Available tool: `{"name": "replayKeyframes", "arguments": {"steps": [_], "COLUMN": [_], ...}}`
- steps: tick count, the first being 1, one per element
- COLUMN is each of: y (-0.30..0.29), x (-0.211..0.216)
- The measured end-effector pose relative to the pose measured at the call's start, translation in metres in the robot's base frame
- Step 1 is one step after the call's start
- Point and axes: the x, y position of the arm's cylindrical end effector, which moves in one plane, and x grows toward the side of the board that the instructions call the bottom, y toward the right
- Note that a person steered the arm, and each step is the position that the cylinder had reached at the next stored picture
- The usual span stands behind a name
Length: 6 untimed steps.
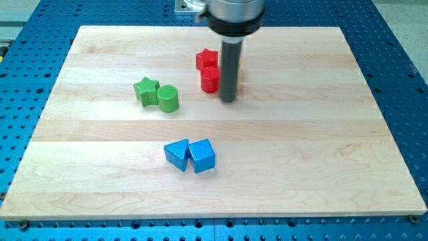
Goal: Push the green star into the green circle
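The green star (145, 90) lies on the wooden board at the view's upper left of centre. The green circle (168, 98), a short cylinder, sits right against the star's right side, touching it. My tip (228, 100) is the lower end of the dark rod, standing to the right of the green pair, well apart from them. It is just beside the red cylinder (210, 79).
A red star (206, 59) sits above the red cylinder, close to the rod. Something orange shows just behind the rod (239, 75). A blue triangular block (177, 154) and a blue cube-like block (202, 156) touch each other lower down. The board's edge (214, 215) meets the blue perforated table.
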Motion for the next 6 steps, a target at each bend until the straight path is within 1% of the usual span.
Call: {"name": "replayKeyframes", "arguments": {"steps": [1,2,3,4,5,6], "y": [-0.062,-0.098,-0.116,-0.131,-0.171,-0.184], "x": [0.000,0.000,-0.022,-0.064,-0.078,-0.046]}}
